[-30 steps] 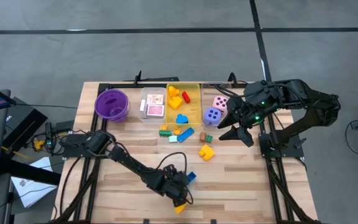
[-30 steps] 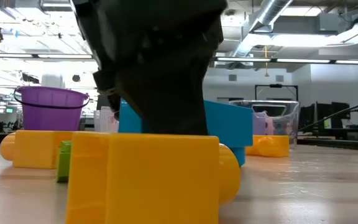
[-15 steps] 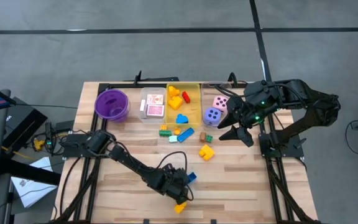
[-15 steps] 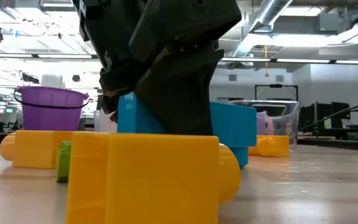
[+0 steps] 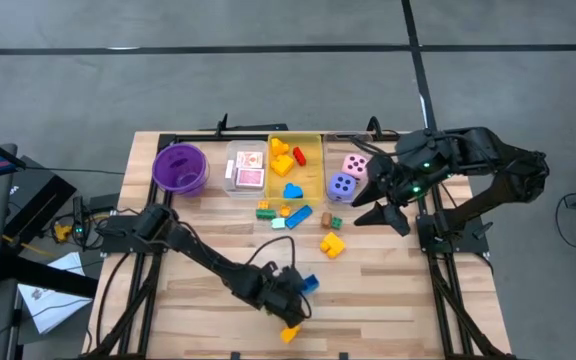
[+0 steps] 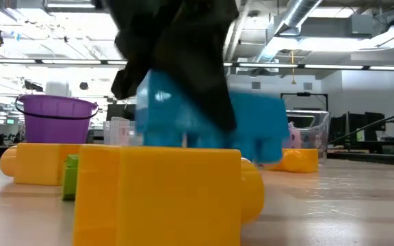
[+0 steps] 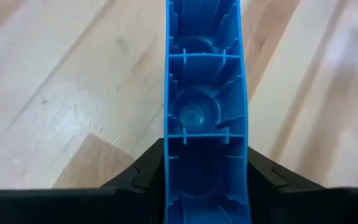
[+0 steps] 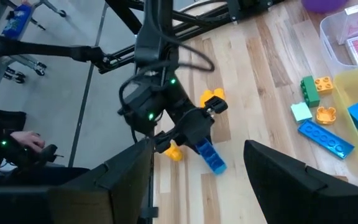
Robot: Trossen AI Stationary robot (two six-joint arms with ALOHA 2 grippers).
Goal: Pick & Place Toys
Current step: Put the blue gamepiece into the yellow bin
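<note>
My left gripper [image 5: 294, 292] is shut on a long blue block [image 5: 307, 284] near the table's near edge; in the left wrist view the blue block [image 7: 204, 106] shows its hollow underside. A yellow block [image 5: 290, 332] lies flat on the table just nearer, and fills the front of the low view [image 6: 163, 195]. My right gripper [image 5: 379, 214] hangs open high over the right side, beside the clear bin with a pink die [image 5: 354, 164] and a purple die [image 5: 341, 185]. More loose blocks [image 5: 285, 213] and a yellow one [image 5: 332, 243] lie mid-table. My left gripper pinches the blue block's two long side walls [image 7: 170, 167] between its two fingers [image 7: 143, 177], near one end. The fingers slant down from the table's left and lie along the block. The block [image 6: 211, 126] is lifted off the table, about level.
At the far edge stand a purple bowl [image 5: 179, 168], a clear bin with playing cards [image 5: 247, 168] and a yellow bin of blocks [image 5: 312, 152]. Bare wood lies between the loose blocks and the near edge. A person's hand [image 8: 27, 142] shows beyond the table's near edge.
My left gripper has shut on the blue block, rolled somewhat at the wrist and gone up. The block, which stood on the table behind the yellow one, is now lifted clear. The yellow block has stayed in place.
</note>
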